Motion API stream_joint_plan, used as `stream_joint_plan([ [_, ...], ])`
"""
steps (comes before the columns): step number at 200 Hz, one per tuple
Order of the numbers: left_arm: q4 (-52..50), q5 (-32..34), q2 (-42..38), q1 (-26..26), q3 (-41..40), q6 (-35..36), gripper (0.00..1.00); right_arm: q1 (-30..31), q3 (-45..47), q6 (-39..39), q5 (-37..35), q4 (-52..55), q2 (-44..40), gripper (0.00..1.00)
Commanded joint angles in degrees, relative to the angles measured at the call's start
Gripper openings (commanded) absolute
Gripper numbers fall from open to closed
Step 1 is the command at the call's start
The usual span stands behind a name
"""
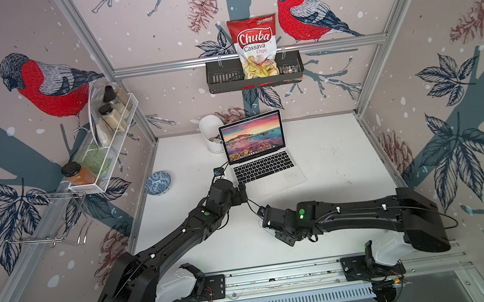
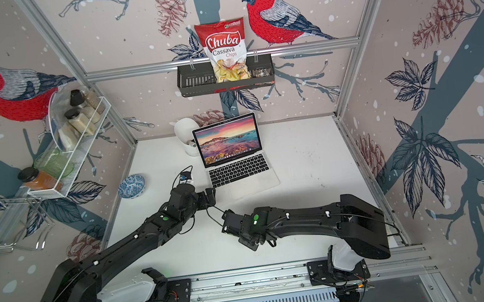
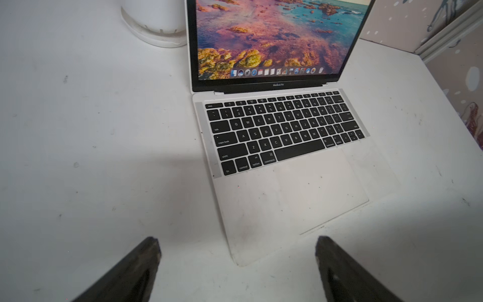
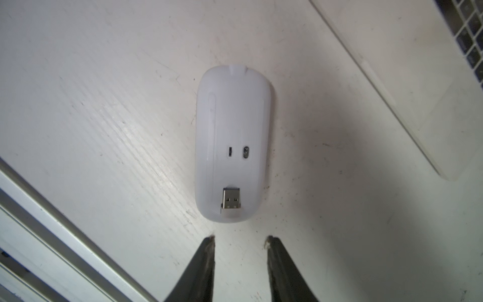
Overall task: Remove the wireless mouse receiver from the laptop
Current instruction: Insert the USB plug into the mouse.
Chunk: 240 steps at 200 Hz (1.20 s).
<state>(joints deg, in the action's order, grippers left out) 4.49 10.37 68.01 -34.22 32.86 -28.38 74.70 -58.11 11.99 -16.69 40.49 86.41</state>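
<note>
Small metal USB receiver (image 4: 231, 200) lies on the upturned white oval mouse (image 4: 234, 117)
We see the right gripper (image 4: 240, 241) part-open beside it, the left gripper (image 3: 237, 248) wide open at the corner of the slim silver laptop (image 3: 300, 188), both empty

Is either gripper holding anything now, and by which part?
Nothing is held. The right gripper is open, just short of the upturned wireless mouse with the receiver in its underside; the left gripper is open near the laptop.

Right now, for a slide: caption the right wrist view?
Wireless mouse lies underside up, receiver in its slot; right gripper open, just short of it.
</note>
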Motion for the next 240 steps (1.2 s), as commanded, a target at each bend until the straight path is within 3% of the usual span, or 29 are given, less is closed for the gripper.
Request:
stream_joint_plan([
  [1,9.9,-5.6,-0.6,0.0,0.1,5.4,0.97,-1.1,-1.0,2.8,-6.5,0.4,-5.2,0.38],
  [26,15.8,-11.5,-0.8,-0.1,3.9,13.3,0.98,-5.8,1.2,6.4,-10.0,-7.9,-14.3,0.43],
  [46,18.5,-17.8,-0.5,-0.1,8.1,21.4,0.98,-11.8,4.3,7.3,-3.4,-14.6,-22.8,0.44],
  [63,19.7,-24.7,0.0,-0.1,10.4,30.5,0.98,-11.8,8.5,3.4,-2.7,-20.1,-29.9,0.46],
  [82,15.9,-32.4,1.0,0.0,13.5,42.5,0.98,-11.9,14.1,0.0,-3.6,-26.3,-37.5,0.51],
  [106,5.0,-35.6,4.9,-0.1,20.0,55.7,0.97,-13.7,18.0,-2.6,-1.6,-29.7,-43.2,0.56],
  [133,-9.8,-26.2,11.7,-3.6,30.3,65.1,0.97,-14.3,19.0,-7.3,-1.1,-29.3,-42.4,0.57],
  [148,-15.6,-16.6,14.9,-8.5,32.3,71.2,0.98,-14.6,18.2,-10.3,-2.7,-28.1,-40.1,0.58],
  [178,-32.2,-5.5,22.9,-16.3,35.0,77.0,0.97,-17.8,17.6,-10.6,-2.4,-28.3,-39.5,0.57],
  [195,-36.8,-3.7,24.2,-18.0,32.4,78.1,0.97,-21.0,19.3,-10.0,2.0,-29.8,-42.7,0.57],
  [240,-38.6,-4.5,21.5,-18.3,27.4,81.9,0.97,-23.2,23.7,-10.6,3.1,-31.8,-52.0,0.58],
])
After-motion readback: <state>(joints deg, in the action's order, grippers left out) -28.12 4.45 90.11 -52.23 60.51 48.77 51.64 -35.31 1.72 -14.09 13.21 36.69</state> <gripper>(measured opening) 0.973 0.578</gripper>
